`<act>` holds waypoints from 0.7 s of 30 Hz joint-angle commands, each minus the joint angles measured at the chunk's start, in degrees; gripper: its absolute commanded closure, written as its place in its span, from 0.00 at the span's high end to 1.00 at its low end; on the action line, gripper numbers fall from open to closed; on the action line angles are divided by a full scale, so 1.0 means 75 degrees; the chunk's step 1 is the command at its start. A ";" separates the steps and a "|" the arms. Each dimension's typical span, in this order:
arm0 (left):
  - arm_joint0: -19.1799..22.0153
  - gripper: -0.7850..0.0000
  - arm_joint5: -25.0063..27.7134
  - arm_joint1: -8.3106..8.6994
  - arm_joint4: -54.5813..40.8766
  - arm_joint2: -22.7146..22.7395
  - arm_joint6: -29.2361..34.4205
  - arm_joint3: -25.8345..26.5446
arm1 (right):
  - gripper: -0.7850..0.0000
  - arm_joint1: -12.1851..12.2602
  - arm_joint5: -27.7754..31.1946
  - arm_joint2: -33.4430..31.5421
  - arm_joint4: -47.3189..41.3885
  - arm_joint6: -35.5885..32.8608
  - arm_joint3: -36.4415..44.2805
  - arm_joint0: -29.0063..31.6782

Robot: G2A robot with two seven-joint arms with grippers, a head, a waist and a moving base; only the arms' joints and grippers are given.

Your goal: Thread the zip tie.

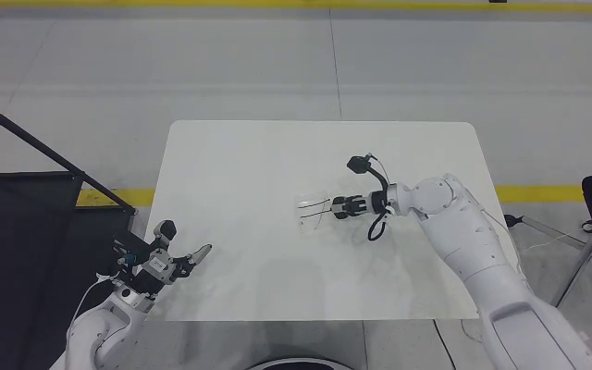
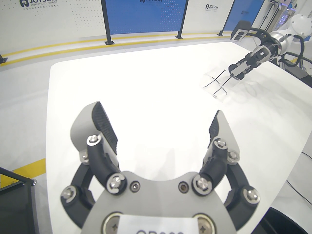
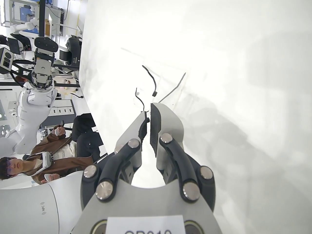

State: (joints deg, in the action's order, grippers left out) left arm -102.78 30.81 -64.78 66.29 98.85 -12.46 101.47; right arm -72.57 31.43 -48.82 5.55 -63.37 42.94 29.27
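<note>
Indoors, white table (image 1: 242, 242) on grey floor (image 1: 277, 55), left end effector (image 2: 158, 109) apart, right end effector (image 3: 148, 109) clamped on zip tie (image 3: 139, 98).

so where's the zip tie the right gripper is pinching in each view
top view: zip tie right of the table's middle, at the right gripper's tip.
left wrist view: zip tie far across the table, at the right gripper.
right wrist view: zip tie close in, pinched in the gripper.
shared landmark: the right gripper.
</note>
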 commanded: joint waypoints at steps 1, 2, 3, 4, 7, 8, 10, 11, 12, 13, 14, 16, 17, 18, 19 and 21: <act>0.0000 1.00 0.0000 0.0000 0.0000 0.0000 0.0000 0.0000 | 0.00 0.0001 0.0017 -0.0002 -0.0006 0.0011 -0.0019 -0.0005; 0.0000 1.00 0.0000 0.0000 0.0000 0.0000 0.0000 0.0000 | 0.00 0.0003 0.0026 -0.0003 -0.0007 0.0008 -0.0029 -0.0008; 0.0000 1.00 0.0000 0.0000 0.0000 0.0000 0.0000 0.0000 | 0.00 0.0004 0.0038 -0.0008 -0.0017 0.0006 -0.0037 -0.0011; 0.0000 1.00 0.0000 0.0000 0.0000 0.0000 0.0000 0.0000 | 0.00 0.0007 0.0055 -0.0013 -0.0031 0.0004 -0.0045 -0.0011; 0.0000 1.00 0.0000 0.0000 0.0000 0.0000 0.0000 0.0000 | 0.00 0.0021 0.0122 -0.0051 -0.0074 0.0042 -0.0047 0.0004; 0.0000 1.00 0.0000 0.0000 0.0000 0.0000 0.0000 0.0000 | 0.00 0.0031 0.0153 -0.0070 -0.0091 0.0043 -0.0047 0.0012; 0.0000 1.00 0.0000 0.0000 0.0000 0.0000 0.0000 0.0000 | 0.00 0.0052 0.0207 -0.0111 -0.0125 0.0035 -0.0034 0.0031; 0.0000 1.00 0.0000 0.0000 0.0000 0.0000 0.0000 0.0000 | 0.00 0.0064 0.0230 -0.0127 -0.0137 0.0017 -0.0019 0.0043; 0.0000 1.00 0.0000 0.0000 0.0000 0.0000 0.0000 0.0000 | 0.00 0.0075 0.0245 -0.0149 -0.0150 0.0015 -0.0005 0.0054; 0.0000 1.00 0.0000 0.0000 0.0000 0.0000 0.0000 0.0000 | 0.00 0.0087 0.0262 -0.0170 -0.0170 0.0004 0.0012 0.0065; 0.0000 1.00 0.0000 0.0000 0.0000 0.0000 0.0000 0.0000 | 0.00 0.0099 0.0296 -0.0194 -0.0200 -0.0003 0.0031 0.0078; 0.0000 1.00 0.0000 0.0000 0.0000 0.0000 0.0000 0.0000 | 0.00 0.0124 0.0366 -0.0256 -0.0279 0.0018 0.0053 0.0106; 0.0000 1.00 0.0000 0.0000 0.0000 0.0000 0.0000 0.0000 | 0.00 0.0136 0.0417 -0.0278 -0.0302 0.0037 0.0090 0.0139; 0.0000 1.00 0.0000 0.0000 0.0000 0.0000 0.0000 0.0000 | 0.00 0.0152 0.0455 -0.0300 -0.0299 0.0048 0.0130 0.0166; 0.0000 1.00 0.0000 0.0000 0.0000 0.0000 0.0000 0.0000 | 0.00 0.0174 0.0481 -0.0341 -0.0288 0.0071 0.0164 0.0174; 0.0000 1.00 0.0000 0.0000 0.0000 0.0000 0.0000 0.0000 | 0.00 0.0227 0.0593 -0.0426 -0.0269 0.0095 0.0295 0.0239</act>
State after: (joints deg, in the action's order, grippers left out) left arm -102.78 30.81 -64.78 66.29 98.85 -12.46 101.47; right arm -71.05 35.52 -51.73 3.42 -62.68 44.69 30.83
